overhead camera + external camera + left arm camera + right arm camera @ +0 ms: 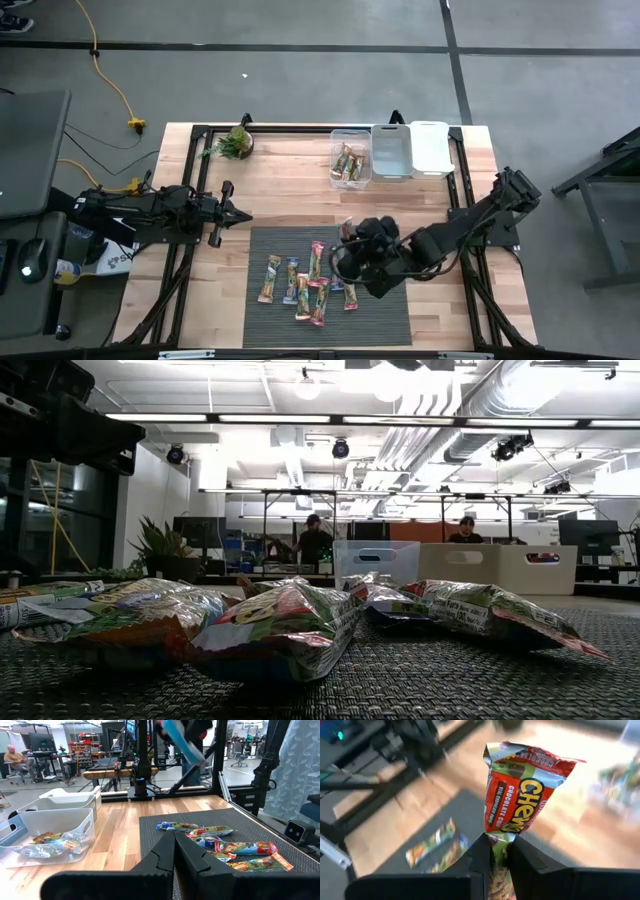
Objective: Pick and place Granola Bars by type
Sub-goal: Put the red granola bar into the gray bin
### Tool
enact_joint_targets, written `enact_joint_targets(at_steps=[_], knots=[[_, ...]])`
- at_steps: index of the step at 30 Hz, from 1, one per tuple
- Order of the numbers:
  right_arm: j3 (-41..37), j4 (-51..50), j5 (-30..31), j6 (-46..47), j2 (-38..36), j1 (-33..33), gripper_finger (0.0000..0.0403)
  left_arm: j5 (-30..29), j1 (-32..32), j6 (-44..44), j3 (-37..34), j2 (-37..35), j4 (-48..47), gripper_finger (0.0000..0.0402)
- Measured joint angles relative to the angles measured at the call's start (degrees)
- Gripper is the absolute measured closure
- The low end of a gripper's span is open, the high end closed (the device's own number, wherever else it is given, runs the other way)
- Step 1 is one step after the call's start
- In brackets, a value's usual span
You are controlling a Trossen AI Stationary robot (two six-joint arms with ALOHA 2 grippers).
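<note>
Red-wrapped bar pinched around its middle by right jaws; could slip out mid-carry. Left jaws pressed together, idle over worktop.

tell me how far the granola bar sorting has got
Early stage. Done: a few bars lie in the clear bin; the two bins beside it look empty. In hand: the right pincer is shut on a red Chewy bar, lifted off the table. Left: about seven bars on the dark mat. The left pincer waits shut.
</note>
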Motion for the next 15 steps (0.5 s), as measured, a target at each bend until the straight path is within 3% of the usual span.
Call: enact_joint_targets(at_steps=[8, 15], knots=[[8.92, 0.0, 11.27, -16.67, 0.0, -2.5, 0.0362, 0.01, 0.0, 0.0, 0.0, 0.0, 0.0, 0.0401], [15.78, 0.42, 13.55, -31.35, -0.02, -6.08, 0.0362, 0.0, 0.0, 0.0, 0.0, 0.0, 0.0, 0.0401]])
